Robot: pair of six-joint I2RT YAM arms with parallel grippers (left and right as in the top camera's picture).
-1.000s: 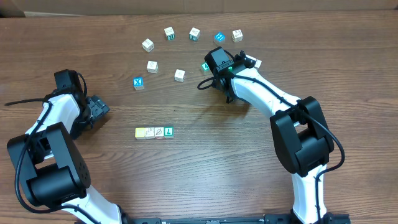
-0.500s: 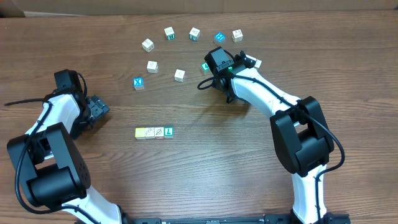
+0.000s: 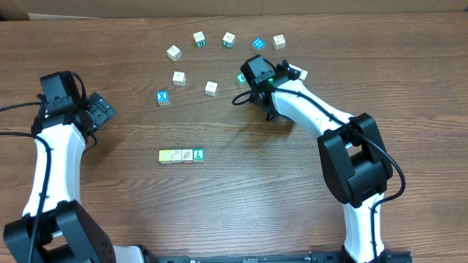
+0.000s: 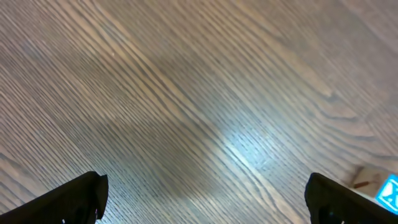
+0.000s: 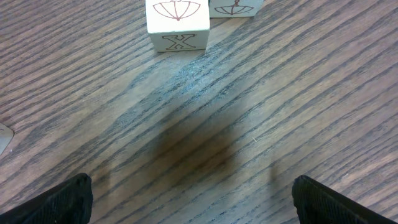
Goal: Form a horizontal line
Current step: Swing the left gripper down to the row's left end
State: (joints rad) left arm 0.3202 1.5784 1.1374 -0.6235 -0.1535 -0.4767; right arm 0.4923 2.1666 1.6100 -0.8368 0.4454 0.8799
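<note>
Swung up and leftward since a second ago, the left arm [image 3: 53, 150] stands well apart from the horizontal line [image 3: 181, 155]. The line lies mid-table, its long axis left-right: four touching cubes, one yellow, two white, one green. The left gripper [image 4: 205, 200] and right gripper [image 5: 193, 200] both gape wide over bare wood, holding nothing.
</note>
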